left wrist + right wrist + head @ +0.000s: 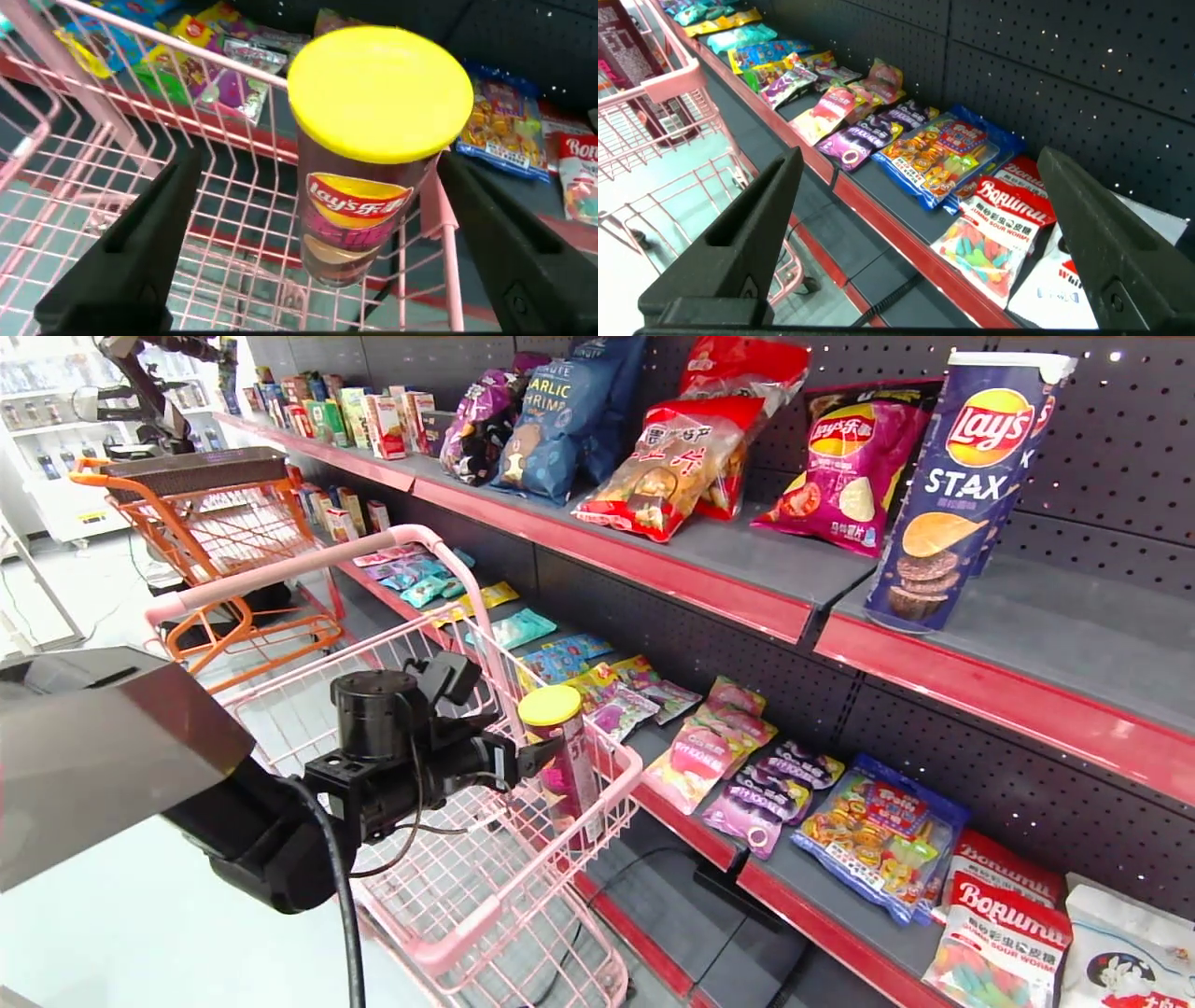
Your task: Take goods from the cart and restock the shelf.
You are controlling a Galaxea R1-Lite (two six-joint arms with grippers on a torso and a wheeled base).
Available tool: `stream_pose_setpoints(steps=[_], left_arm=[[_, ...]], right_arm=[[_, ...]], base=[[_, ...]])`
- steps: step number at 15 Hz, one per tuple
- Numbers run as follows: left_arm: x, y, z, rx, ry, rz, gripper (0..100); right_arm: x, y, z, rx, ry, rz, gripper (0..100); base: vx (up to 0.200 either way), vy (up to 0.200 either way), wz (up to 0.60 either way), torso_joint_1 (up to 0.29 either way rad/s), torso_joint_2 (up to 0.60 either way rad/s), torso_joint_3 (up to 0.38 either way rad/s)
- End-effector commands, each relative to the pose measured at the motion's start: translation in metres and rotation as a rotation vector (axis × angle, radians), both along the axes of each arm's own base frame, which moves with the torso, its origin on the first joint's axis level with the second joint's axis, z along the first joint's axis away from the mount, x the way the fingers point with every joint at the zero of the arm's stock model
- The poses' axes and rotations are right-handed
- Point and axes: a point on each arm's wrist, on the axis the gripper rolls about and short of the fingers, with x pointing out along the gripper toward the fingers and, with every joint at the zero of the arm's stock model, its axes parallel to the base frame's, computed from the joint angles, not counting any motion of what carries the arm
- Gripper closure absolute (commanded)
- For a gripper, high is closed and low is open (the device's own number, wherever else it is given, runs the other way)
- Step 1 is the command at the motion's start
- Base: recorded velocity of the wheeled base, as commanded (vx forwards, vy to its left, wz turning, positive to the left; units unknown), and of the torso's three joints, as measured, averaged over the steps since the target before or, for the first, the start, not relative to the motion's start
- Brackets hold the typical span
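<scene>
Two grippers are here, and both are wide open. The left gripper (316,159) is down in the pink cart (289,574). Its two black fingers (140,233) stand one on each side of the chip can (563,761). There is a gap on both sides, so they do not squeeze it. The chip can stands up straight inside the cart, in the corner next to the low shelf (822,896). It is dark pink and has a yellow lid (378,89) on top. The cart is made of thin pink wire and sits just beside the low shelf.

The right gripper (920,159) holds nothing. Its fingers (1102,243) are far apart. It is held out in front of the low shelf, facing the bags of sweets. A blue bag of sweets (948,149) lies flat there. A red and white bag (999,233) lies next to it. Some purple bags (770,784) lie on the blue bag's other side.

On the top shelf (747,569) a tall blue chip tube (952,495) stands up. Beside it a purple chip bag (845,467) leans on the back wall. Then come a red snack bag (667,471) and a dark blue bag (560,420). An orange cart (215,523) stands farther off, past the pink cart.
</scene>
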Motion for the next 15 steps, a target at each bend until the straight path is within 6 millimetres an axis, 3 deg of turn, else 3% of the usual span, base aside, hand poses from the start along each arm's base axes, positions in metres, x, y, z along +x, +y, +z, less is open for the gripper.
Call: stream_pose_setpoints(steps=[1, 8, 14, 15], left_arm=[[0.006, -0.006, -0.008, 0.004, 0.010, -0.007, 0], [0.023, -0.028, -0.020, 0.001, -0.005, -0.040, 0], [0.022, -0.037, -0.026, 0.012, 0.000, -0.030, 0], [0.022, -0.037, -0.026, 0.013, 0.001, -0.029, 100]], right_arm=[[0.000, 0.000, 0.000, -0.001, 0.000, 0.001, 0], [0.000, 0.000, 0.000, -0.001, 0.000, 0.001, 0], [0.000, 0.000, 0.000, 0.000, 0.001, 0.001, 0], [0.000, 0.000, 0.000, 0.000, 0.001, 0.001, 0]], base=[[0.000, 0.000, 0.00, 0.000, 0.00, 0.000], [0.000, 0.000, 0.00, 0.000, 0.00, 0.000], [0.000, 0.000, 0.00, 0.000, 0.00, 0.000], [0.000, 0.000, 0.00, 0.000, 0.00, 0.000]])
